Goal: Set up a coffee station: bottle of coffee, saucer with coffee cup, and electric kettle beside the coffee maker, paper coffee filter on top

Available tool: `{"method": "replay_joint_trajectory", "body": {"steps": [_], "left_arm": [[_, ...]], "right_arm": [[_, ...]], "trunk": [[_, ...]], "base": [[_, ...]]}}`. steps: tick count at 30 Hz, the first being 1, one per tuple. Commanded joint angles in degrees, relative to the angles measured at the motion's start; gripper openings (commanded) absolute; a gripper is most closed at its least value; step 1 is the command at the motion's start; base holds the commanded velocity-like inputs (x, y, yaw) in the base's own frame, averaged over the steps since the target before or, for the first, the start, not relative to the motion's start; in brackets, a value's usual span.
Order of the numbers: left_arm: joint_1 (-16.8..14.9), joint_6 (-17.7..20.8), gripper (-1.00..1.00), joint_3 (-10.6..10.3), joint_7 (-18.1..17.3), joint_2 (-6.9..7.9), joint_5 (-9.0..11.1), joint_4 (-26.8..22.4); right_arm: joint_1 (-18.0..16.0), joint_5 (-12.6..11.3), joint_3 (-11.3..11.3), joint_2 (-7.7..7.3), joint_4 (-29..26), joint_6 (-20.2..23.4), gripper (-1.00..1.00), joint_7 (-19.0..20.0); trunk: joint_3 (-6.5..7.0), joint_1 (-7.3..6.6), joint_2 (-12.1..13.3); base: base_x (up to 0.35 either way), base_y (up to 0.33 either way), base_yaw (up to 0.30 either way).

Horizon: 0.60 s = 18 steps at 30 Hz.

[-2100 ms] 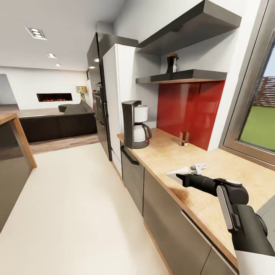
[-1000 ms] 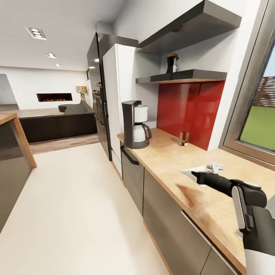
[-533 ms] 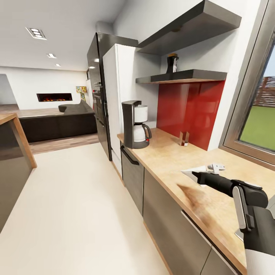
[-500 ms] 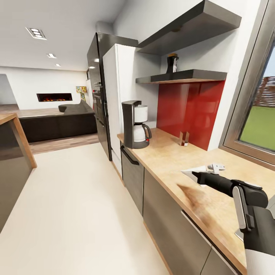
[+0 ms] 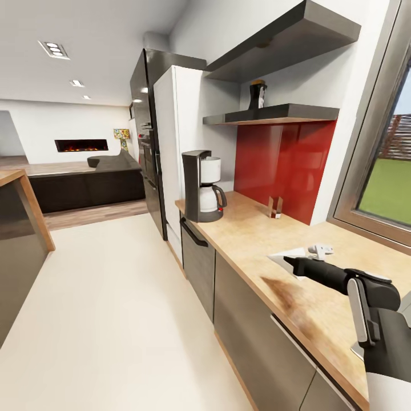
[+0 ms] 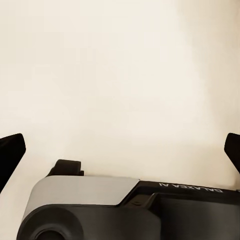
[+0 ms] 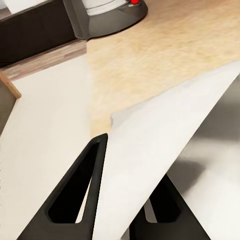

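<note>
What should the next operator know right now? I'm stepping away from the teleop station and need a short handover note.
Right end effector: shut on the paper coffee filter, held above the countertop, short of the coffee maker.
Left end effector: open, holding nothing, over pale floor.
Bottle of coffee: on the kitchen shelf, not yet moved.
Coffee maker: on the counter's far end, as required.
Done: filter picked up.
Left: carry the filter onto the coffee maker's top, bring the bottle down beside it, then place saucer, cup and kettle; locate those three first.
</note>
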Motion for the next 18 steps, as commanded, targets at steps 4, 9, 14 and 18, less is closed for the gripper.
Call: {"method": "replay_joint_trajectory", "body": {"steps": [4,9,14,18], "left_arm": [[0.0,-0.1,1.0,0.1,0.0,-0.04,0.1,-0.1],[0.0,-0.1,1.0,0.1,0.0,-0.04,0.1,-0.1],[0.0,0.0,1.0,0.1,0.0,-0.04,0.1,-0.1],[0.0,0.0,1.0,0.1,0.0,-0.04,0.1,-0.1]], "right_arm": [[-0.1,-0.2,-0.1,0.0,0.0,0.5,-1.0,0.3],[0.0,-0.2,-0.1,0.0,0.0,0.5,-1.0,0.3],[-0.1,-0.2,-0.1,0.0,0.0,0.5,-1.0,0.3],[-0.1,0.2,-0.1,0.1,-0.1,0.2,-1.0,-1.4]], "trunk": [[-0.05,0.0,0.0],[-0.05,0.0,0.0],[-0.05,0.0,0.0],[-0.05,0.0,0.0]], "base": [[0.0,0.0,0.0],[0.0,0.0,0.0],[0.0,0.0,0.0],[0.0,0.0,0.0]]}}
